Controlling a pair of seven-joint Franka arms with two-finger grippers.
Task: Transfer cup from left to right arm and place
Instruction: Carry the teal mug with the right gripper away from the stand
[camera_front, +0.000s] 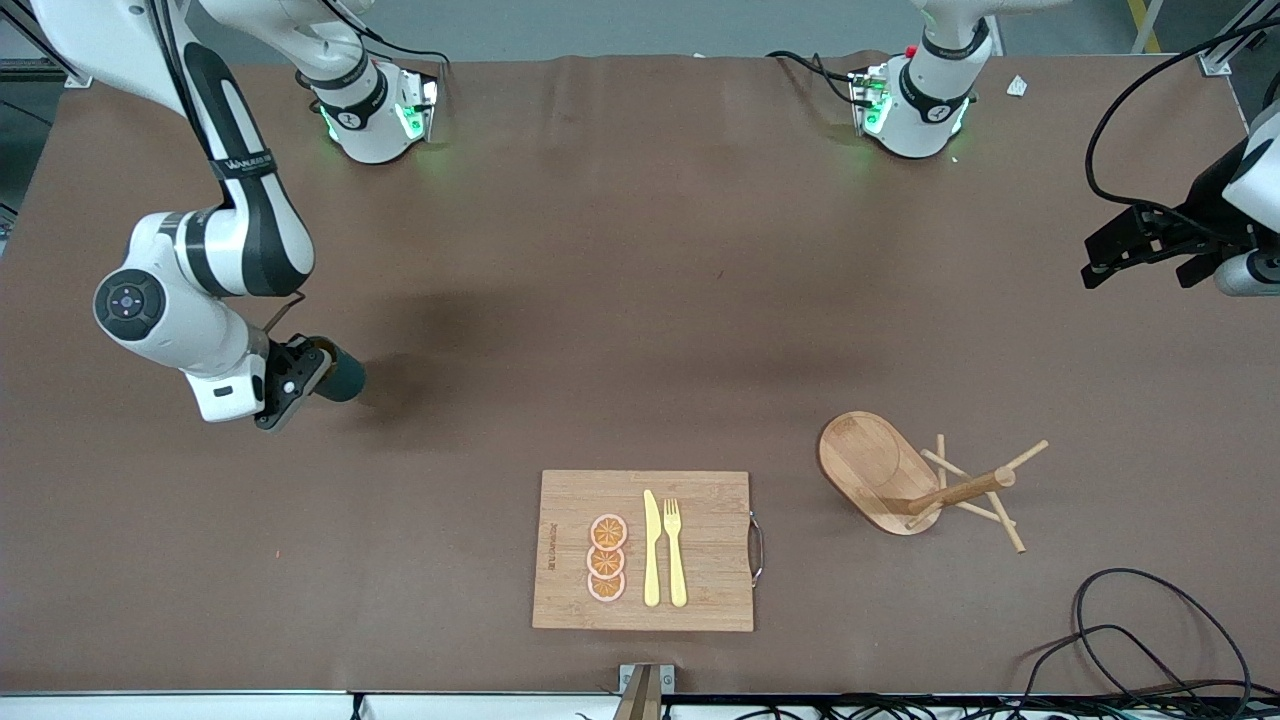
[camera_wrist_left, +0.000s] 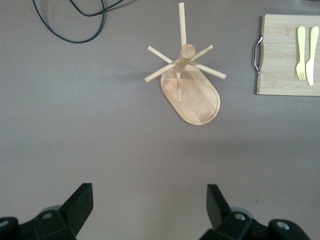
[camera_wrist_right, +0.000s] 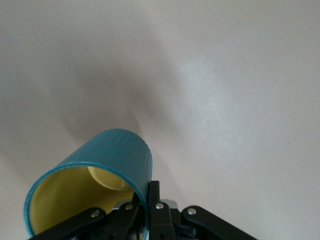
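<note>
Entry, working across the front view from the right arm's end of the worktop (camera_front: 620, 250) toward the left arm's.

My right pincer (camera_front: 300, 375) is clamped on the cup (camera_front: 340, 373): in the right wrist view one finger sits inside the rim and one outside, pinching the wall. The cup is carried upright, mouth toward my wrist, base pointing down. So its long axis runs roughly upright, not level. I judge it is off the worktop, going by the shadow beside it, though the gap itself is hard to see.

Wooden board (camera_front: 643, 550) with yellow knife (camera_front: 651, 548), fork (camera_front: 675, 551) and orange slices (camera_front: 606, 558) lies at roughly 4 o'clock from the cup, nearer the front camera.

Wooden cup rack (camera_front: 915, 480) stands past the board, about 3 to 4 o'clock.

My left pincer (camera_front: 1150, 255) waits with fingers spread and nothing in them, over bare worktop at the left arm's end.

Judgement: transfer looks done. Placing turns on lowering the cup, base down, and letting go.
</note>
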